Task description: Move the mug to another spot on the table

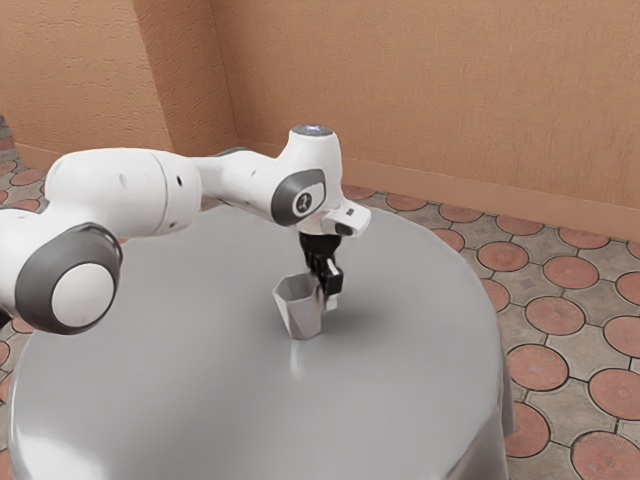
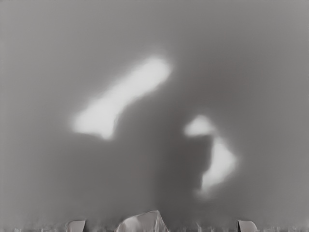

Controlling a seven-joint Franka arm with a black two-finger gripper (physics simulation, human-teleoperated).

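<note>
1. The round grey worktop (image 1: 180, 400) carries everything in play. There is bare surface all around, widest toward 7 o'clock in the exterior view.
2. The white arm (image 1: 130, 190) comes in from 9 o'clock of that view. Its wrist bends straight down over the middle of the worktop.
3. The grey faceted mug (image 1: 298, 312) stands near the middle of the worktop. It is upright, with its long axis vertical and its open mouth toward 12 o'clock. I cannot make out a handle.
4. The black fingers (image 1: 332, 283) hang at the mug's rim on its 3 o'clock side, so the body of the mug lies at about 7 o'clock from them, touching or just beside. I cannot tell whether they are apart or clamped on the wall, nor whether the base rests on the surface.
5. Judgement: the coming move turns on that rim-side hold. With an off-centre grip, the mug may tilt toward 9 o'clock when carried.
</note>
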